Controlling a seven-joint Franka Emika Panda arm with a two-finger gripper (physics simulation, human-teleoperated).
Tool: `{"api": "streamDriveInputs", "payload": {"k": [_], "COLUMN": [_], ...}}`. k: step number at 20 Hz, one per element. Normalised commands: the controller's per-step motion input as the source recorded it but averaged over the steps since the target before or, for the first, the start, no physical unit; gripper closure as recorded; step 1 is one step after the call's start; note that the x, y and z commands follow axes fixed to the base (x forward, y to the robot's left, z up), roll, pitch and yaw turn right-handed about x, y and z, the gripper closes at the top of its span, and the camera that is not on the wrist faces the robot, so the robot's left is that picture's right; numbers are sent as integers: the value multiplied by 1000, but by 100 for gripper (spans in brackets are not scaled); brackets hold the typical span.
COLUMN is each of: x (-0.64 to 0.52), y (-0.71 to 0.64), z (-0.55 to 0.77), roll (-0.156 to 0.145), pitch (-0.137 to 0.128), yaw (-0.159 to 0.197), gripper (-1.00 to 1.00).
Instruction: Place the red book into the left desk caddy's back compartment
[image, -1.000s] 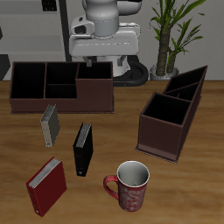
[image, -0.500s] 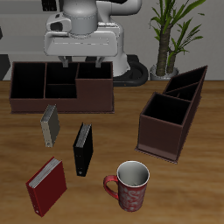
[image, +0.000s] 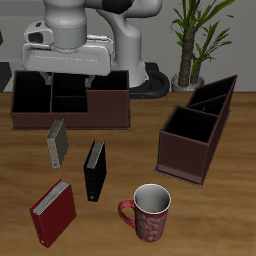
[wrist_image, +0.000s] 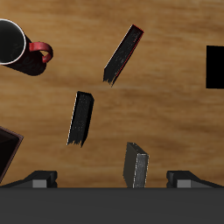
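Observation:
The red book (image: 52, 213) stands on the table near the front edge, beside the black book (image: 94, 170); in the wrist view the red book (wrist_image: 122, 54) shows edge-on, far from the fingers. My gripper (image: 68, 80) hangs open and empty high over the long wide caddy (image: 70, 100), well back from the red book. In the wrist view the gripper (wrist_image: 114, 179) shows both fingertips (wrist_image: 39, 179) spread wide. The left desk caddy (image: 198, 128) stands at the other side of the table, its back compartment (image: 215, 100) empty.
A grey book (image: 57, 143) stands between the long caddy and the black book (wrist_image: 80, 118); the grey book (wrist_image: 136, 164) lies nearest the fingers. A red patterned mug (image: 150, 212) sits near the front edge. A potted plant (image: 195, 40) stands behind the table.
The arm has swung sideways along the long caddy, away from the plant and toward the side where the books stand. The gripper stayed open. Books, mug and caddies have not moved.

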Motion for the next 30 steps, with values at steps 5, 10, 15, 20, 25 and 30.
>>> {"api": "streamDriveInputs", "payload": {"k": [5, 10, 15, 20, 25, 30], "x": [362, 339, 277, 315, 282, 265], "y": [-232, -115, -87, -59, -42, -168], "z": [-44, -40, -47, -81, -96, -212], "roll": [-34, -15, -24, -35, -5, 0], "pitch": [-9, -18, -13, -27, -38, -5], "yaw": [-9, -26, -16, -1, -24, -8], "gripper": [-100, -100, -100, -100, -100, -100]}}
